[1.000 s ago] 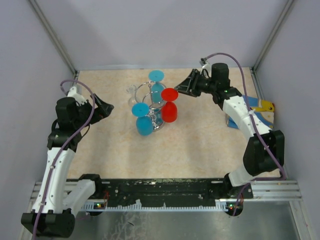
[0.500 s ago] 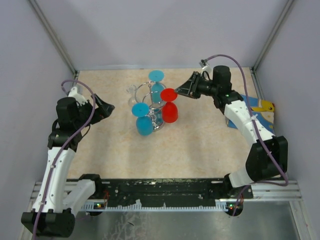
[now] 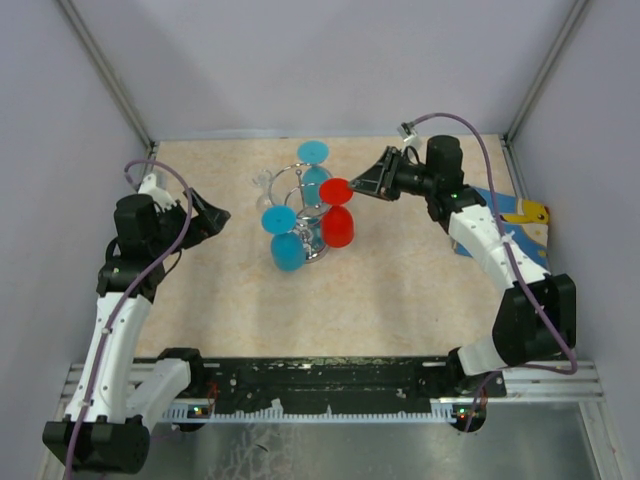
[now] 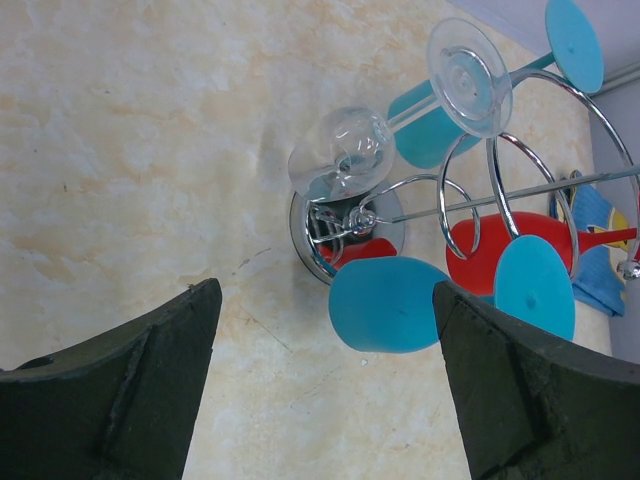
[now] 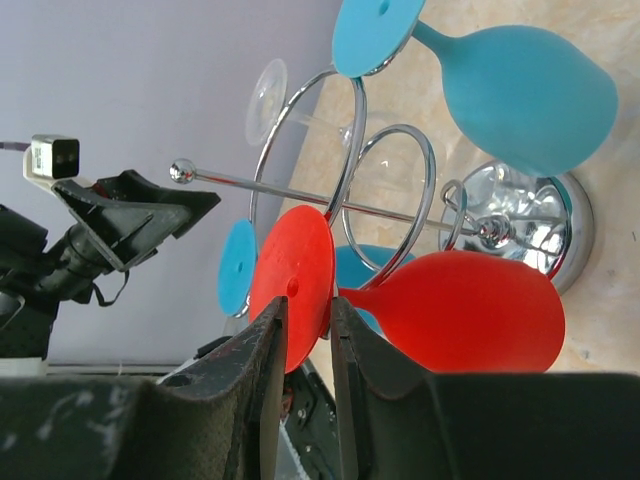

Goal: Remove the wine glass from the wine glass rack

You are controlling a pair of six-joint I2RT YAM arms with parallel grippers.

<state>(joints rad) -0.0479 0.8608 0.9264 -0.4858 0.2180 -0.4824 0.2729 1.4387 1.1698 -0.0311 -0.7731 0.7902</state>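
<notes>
Change in the last sec: my right pincer (image 5: pixel 308 305) has come in from the rack's right side and narrowed, so its jaws now sit on the round flat foot (image 5: pixel 292 285) of the glossy red wine glass (image 5: pixel 455 310). Before that they were wider and just short of it. Means reach + close looks done and opening the jaws again is up next, before taking it off the hook, imo. The glass itself hasn't budged: it hangs bowl-down on the silver chrome wire rack (image 5: pixel 575 230) w/ round shiny base, foot caught in a curled hook up by the ring, rack standing mid-counter (image 3: pixel 400 290). Right pincer state: nearly pressed together, small gap only. In the wrist view the lower rim of the red foot fills that gap, so I read it as a pinch on the foot; how firm, can't tell. Fingers look clear of the chrome wire, as far as I can see. Left pincer (image 4: pixel 325 290) is spread wide, holds nothing, hovers off the rack's left side, well apart from it, no change there. Also on the rack: blue wine glasses (image 5: pixel 520 90) x2 and a clear wine glass (image 4: pixel 342 150), all hanging. Taking it off prob needs the foot slid outward along its hook before any lift, else the rack could tip or the neighbours get knocked.
</notes>
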